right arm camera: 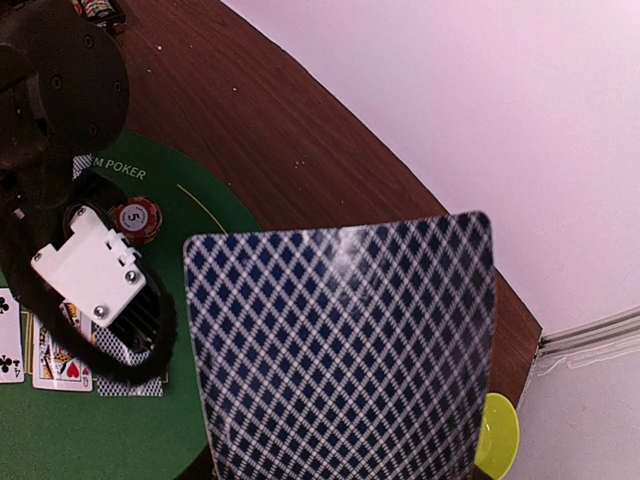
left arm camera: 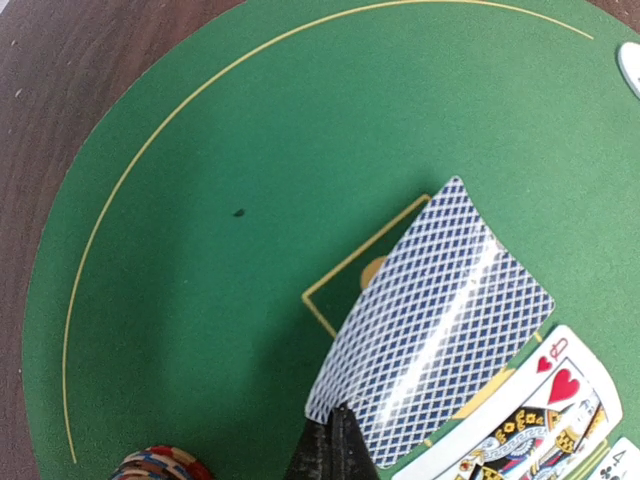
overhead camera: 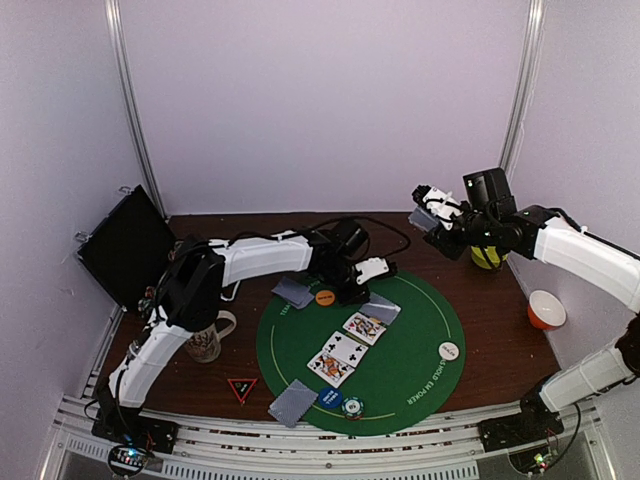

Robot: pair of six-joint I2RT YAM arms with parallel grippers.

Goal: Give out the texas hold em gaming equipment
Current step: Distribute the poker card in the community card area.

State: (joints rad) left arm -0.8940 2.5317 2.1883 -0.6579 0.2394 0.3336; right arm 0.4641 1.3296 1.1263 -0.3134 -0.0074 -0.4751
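Note:
On the round green mat [overhead camera: 420, 330] lie three face-up cards [overhead camera: 344, 349], among them a queen of hearts [left arm camera: 520, 415]. Face-down cards lie at the mat's left edge [overhead camera: 293, 292] and its near edge [overhead camera: 293, 402]. My left gripper [left arm camera: 340, 432] is shut on the corner of another face-down card [left arm camera: 435, 340], which bows up off the mat. My right gripper [overhead camera: 432, 212] hovers over the far right of the table, shut on a playing card [right arm camera: 340, 350], whose back hides its fingers. An orange button [overhead camera: 324, 297], a blue button [overhead camera: 330, 398], a white button [overhead camera: 449, 350], teal-white chips [overhead camera: 352, 407] and red-white chips [right arm camera: 135, 220] sit on the mat.
A patterned mug [overhead camera: 205, 343] and a red triangle marker [overhead camera: 242, 388] stand left of the mat. A yellow bowl [overhead camera: 487, 257] and an orange bowl [overhead camera: 546, 308] are on the right. A black box [overhead camera: 125, 245] leans at the far left.

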